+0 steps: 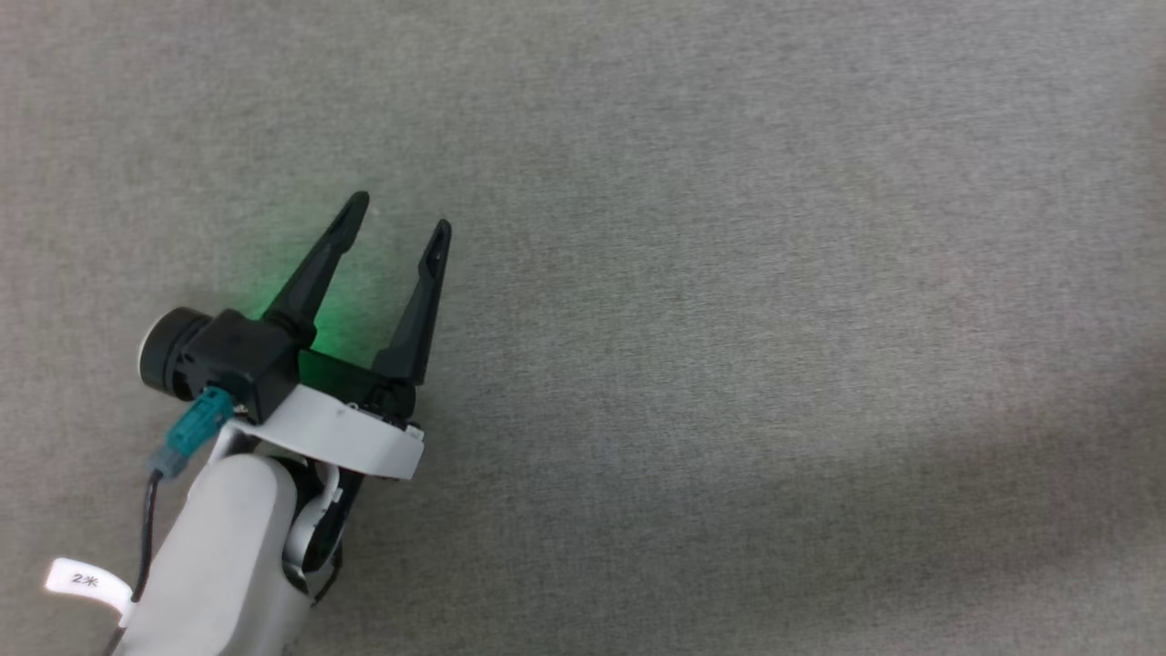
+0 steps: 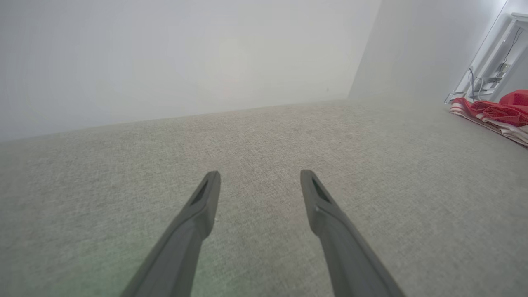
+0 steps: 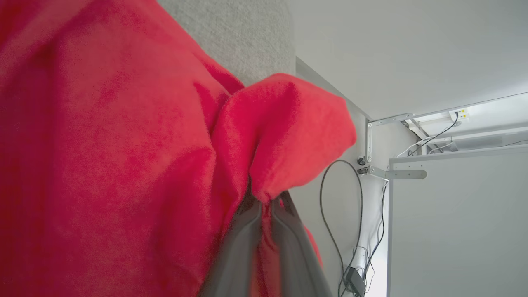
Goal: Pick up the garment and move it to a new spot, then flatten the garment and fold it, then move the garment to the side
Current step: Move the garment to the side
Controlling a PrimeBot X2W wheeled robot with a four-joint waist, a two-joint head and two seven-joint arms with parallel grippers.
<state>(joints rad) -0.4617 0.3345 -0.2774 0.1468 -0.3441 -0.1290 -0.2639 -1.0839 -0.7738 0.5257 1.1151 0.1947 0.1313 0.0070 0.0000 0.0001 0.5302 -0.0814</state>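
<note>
The left tool (image 1: 401, 211) hovers wide open and empty above the grey counter (image 1: 729, 273). The right tool (image 3: 266, 208) pinches the red shirt (image 3: 103, 144), whose folds rest near the counter's edge.

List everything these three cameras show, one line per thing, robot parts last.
garment: one, bright red with white-and-red striped trim, bunched on the surface at the far right of the left wrist view.
fabric surface: one, grey-beige, under the left gripper.
wall: one, white, behind the surface.
cables: several, black and white, beside the frame in the right wrist view.
metal frame: one, white, right of the garment.
left forearm: one, pale grey, lower left of the head view.
left gripper: one, dark, jaws open and empty, over the surface.
right gripper: one, dark, jaws shut on the garment.
</note>
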